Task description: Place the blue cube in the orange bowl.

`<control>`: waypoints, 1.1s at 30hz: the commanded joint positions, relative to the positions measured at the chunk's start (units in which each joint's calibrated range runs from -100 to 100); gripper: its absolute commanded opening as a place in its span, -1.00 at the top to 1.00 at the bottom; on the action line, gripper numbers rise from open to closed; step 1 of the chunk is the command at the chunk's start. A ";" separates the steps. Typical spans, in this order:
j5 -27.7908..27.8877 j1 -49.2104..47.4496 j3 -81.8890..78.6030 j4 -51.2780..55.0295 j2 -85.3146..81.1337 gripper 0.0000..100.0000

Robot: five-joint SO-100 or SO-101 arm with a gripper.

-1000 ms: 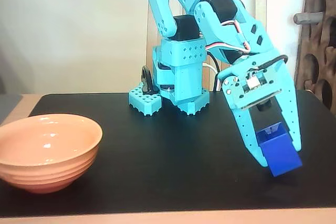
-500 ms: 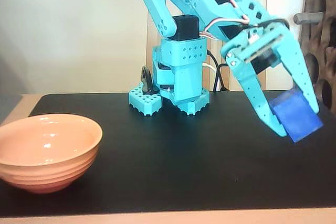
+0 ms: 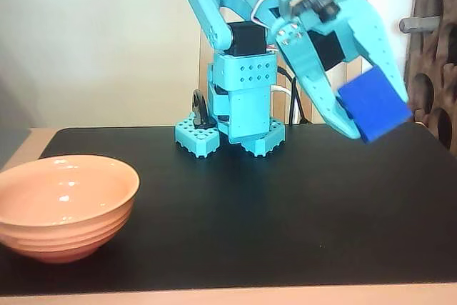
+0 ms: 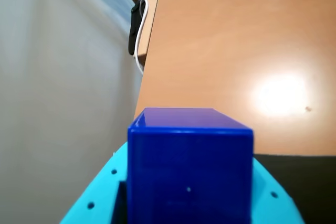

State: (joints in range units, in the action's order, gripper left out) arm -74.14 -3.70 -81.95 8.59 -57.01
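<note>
Over the last second the tool [image 3: 373,128] has risen from just above the black bench [image 3: 285,212] to well clear of it, taking the blue cube [image 3: 374,113] along; the cube hung low near the mat a second ago and now sits high at the right of the fixed view, tilted, pinched between the turquoise fingers [image 3: 325,98]. The tool is closed on the cube, and the wrist view confirms it: the blue cube [image 4: 189,171] fills the lower middle there with turquoise finger [image 4: 97,203] showing at either side. The orange bowl [image 3: 64,205] has not moved and rests at the left front of the bench, empty, well apart from the cube. The lift appears done, so the grasp has held through the rise, and the step in hand is probably the carry across the bench toward the bowl. The cube's tilt in the grip suggests it could slip during a quick swing.
</note>
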 commanded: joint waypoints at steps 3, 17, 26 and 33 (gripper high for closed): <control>5.37 8.32 1.28 -0.31 -7.63 0.69; 10.46 23.66 1.10 4.74 -15.81 0.69; 12.20 31.09 1.01 5.70 -18.02 0.69; 12.25 36.40 1.01 5.70 -18.45 0.69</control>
State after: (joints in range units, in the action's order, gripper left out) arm -62.33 28.55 -81.95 14.05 -73.66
